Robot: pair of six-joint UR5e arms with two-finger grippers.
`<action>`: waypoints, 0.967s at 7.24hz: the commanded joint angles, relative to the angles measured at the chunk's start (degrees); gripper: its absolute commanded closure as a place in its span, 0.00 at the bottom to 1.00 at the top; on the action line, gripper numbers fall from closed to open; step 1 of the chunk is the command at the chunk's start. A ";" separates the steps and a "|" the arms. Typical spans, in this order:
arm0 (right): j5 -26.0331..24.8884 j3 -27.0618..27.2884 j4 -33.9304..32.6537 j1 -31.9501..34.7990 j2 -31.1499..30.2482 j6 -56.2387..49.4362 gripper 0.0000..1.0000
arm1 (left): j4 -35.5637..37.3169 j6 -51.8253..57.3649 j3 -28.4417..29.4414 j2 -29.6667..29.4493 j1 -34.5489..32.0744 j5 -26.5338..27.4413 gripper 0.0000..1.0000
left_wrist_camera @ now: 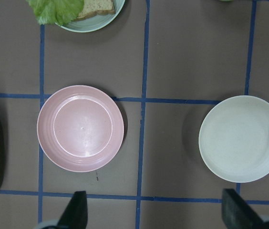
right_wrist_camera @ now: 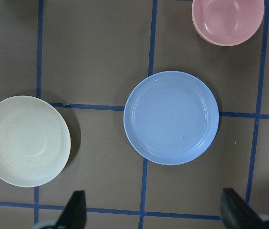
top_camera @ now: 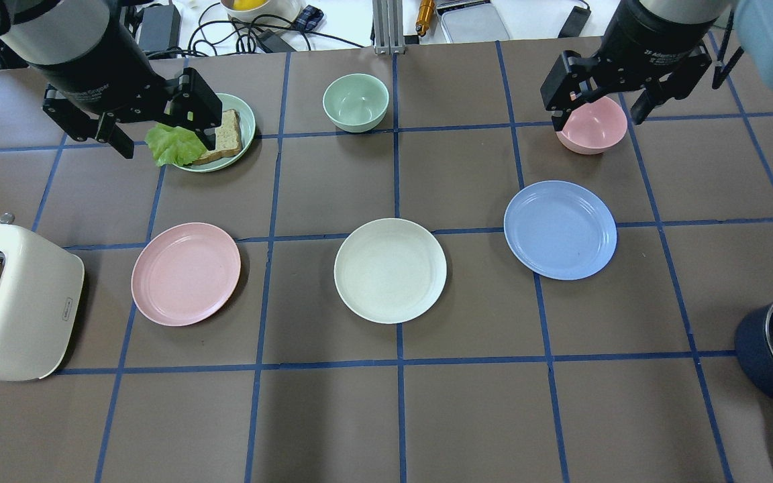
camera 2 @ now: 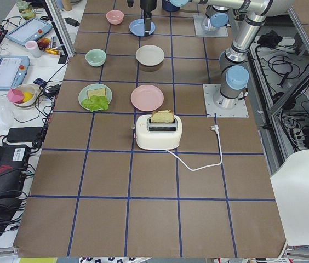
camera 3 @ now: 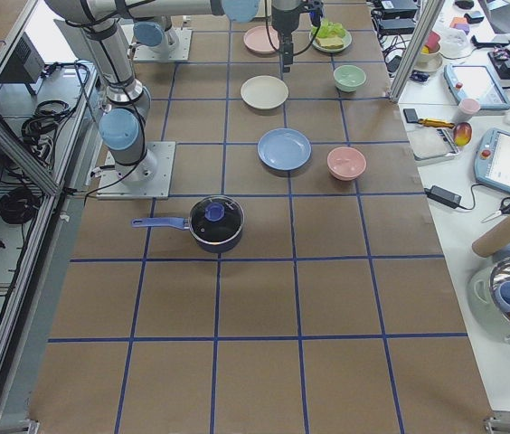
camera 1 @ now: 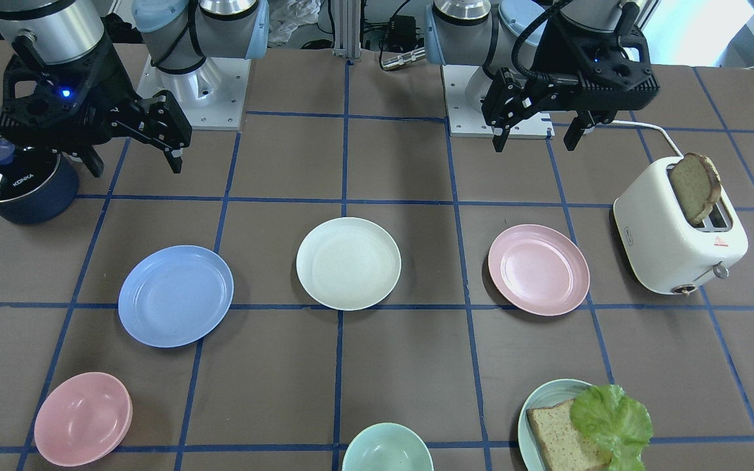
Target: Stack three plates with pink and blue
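While the left gripper [top_camera: 165, 137] and right gripper [top_camera: 598, 119] are hanging wide, empty, the round pink plastic plate [top_camera: 186, 274] and round blue plastic plate [top_camera: 560, 229] are lying unstacked, flanking the round cream plastic plate [top_camera: 390, 270]; all stacking is waiting.

Silver arms [camera 1: 50, 26], pale-blue caps [camera 1: 151, 16], black claws [camera 1: 536, 140] [camera 1: 136, 163]

Three plates [top_camera: 390, 270] lie apart in a row

A bread slice [camera 1: 694, 186] is protruding from the toaster [camera 1: 671, 252]; lettuce [camera 1: 612, 422] is partly covering a second slice [camera 1: 557, 437] on the green plate [camera 1: 547, 391].
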 commanded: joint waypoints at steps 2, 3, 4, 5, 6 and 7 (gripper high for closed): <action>0.10 0.00 0.00 0.00 0.00 0.00 0.00 | 0.17 -0.03 0.04 0.02 -0.04 0.62 0.00; 0.02 0.00 0.00 0.00 0.00 0.00 0.00 | 0.17 0.06 -0.05 0.02 -0.04 0.62 0.00; 0.02 0.00 0.00 0.00 0.00 -0.09 0.00 | 0.26 0.06 -0.05 -0.15 0.22 0.62 0.00; 0.19 0.09 -0.09 0.00 0.00 0.00 0.00 | 0.35 0.06 -0.05 -0.33 0.05 0.44 0.00; -0.16 0.35 0.35 0.00 0.09 -0.09 0.00 | 0.35 -0.72 -0.05 -0.15 0.05 0.44 0.00; -0.33 2.70 0.53 -0.17 0.18 -1.13 0.00 | 0.43 -0.38 -0.05 -1.54 0.05 0.53 0.00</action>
